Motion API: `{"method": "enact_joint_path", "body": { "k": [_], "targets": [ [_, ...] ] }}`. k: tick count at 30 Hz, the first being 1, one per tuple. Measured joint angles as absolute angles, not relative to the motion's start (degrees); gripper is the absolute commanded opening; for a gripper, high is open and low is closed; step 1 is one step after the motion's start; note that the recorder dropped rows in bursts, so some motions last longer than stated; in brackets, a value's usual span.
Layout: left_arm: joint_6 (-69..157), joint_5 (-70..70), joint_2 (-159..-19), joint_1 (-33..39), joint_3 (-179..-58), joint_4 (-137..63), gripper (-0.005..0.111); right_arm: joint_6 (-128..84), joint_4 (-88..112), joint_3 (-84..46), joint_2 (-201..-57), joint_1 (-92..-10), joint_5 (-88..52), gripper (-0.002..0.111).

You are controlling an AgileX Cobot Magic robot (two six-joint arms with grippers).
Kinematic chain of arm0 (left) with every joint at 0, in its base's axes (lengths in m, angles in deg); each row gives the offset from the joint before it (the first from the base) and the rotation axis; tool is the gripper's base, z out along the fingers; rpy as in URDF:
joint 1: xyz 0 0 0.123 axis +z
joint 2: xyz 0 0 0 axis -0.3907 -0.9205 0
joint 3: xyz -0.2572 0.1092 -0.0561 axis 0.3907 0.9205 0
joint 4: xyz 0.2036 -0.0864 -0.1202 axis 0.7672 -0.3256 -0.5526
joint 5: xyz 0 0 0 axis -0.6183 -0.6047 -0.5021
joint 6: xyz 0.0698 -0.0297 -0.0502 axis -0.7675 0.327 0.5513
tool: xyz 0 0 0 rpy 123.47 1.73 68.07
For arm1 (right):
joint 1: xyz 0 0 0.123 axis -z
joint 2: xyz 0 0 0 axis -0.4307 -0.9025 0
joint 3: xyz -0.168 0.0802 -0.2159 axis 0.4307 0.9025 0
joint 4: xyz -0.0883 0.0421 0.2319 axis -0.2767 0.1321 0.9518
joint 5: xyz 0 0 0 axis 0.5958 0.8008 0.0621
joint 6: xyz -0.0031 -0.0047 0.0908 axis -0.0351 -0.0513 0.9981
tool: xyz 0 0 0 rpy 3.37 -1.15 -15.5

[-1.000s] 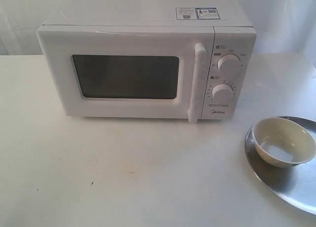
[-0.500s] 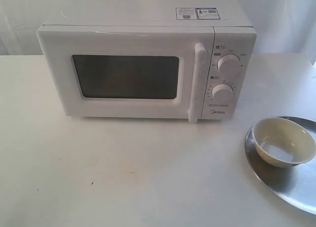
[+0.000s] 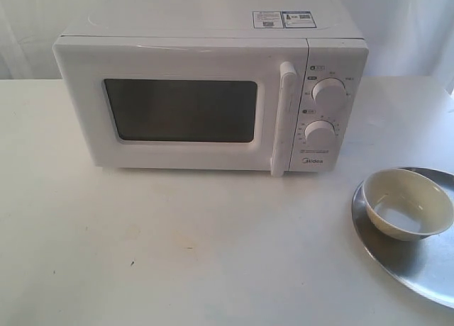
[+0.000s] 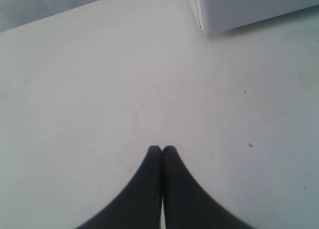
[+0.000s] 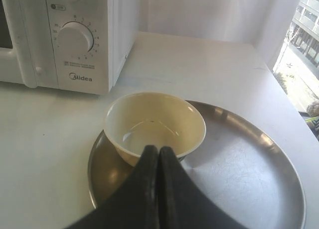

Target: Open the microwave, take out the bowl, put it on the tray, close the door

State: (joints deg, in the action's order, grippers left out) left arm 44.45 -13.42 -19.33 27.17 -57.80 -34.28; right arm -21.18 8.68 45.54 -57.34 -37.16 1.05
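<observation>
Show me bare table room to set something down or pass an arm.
The white table is bare in front of the boxy white microwave, a wide patch running left from the round silver metal tray. A narrower strip lies between the microwave's dial end and the tray. The right front corner is crowded: the small cream ceramic bowl sits on the tray.

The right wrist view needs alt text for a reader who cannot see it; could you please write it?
A small cream bowl sits on a round silver tray, near the rim closest to a white Midea microwave. The dark jaws of the right gripper are pressed shut and empty, near the bowl.
</observation>
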Motion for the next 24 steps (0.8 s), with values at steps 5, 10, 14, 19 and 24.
{"method": "enact_joint_path", "body": {
  "k": [5,10,14,19,24],
  "targets": [
    [44.5,-13.4,-19.3,27.2,-57.8,-34.3,0.0,-21.2,8.7,45.5,-57.3,-37.2,1.0,0.0],
    [44.5,-13.4,-19.3,27.2,-57.8,-34.3,0.0,-21.2,8.7,45.5,-57.3,-37.2,1.0,0.0],
    [44.5,-13.4,-19.3,27.2,-57.8,-34.3,0.0,-21.2,8.7,45.5,-57.3,-37.2,1.0,0.0],
    [44.5,-13.4,-19.3,27.2,-57.8,-34.3,0.0,-21.2,8.7,45.5,-57.3,-37.2,1.0,0.0],
    [44.5,-13.4,-19.3,27.2,-57.8,-34.3,0.0,-21.2,8.7,45.5,-57.3,-38.9,1.0,0.0]
  ]
}}
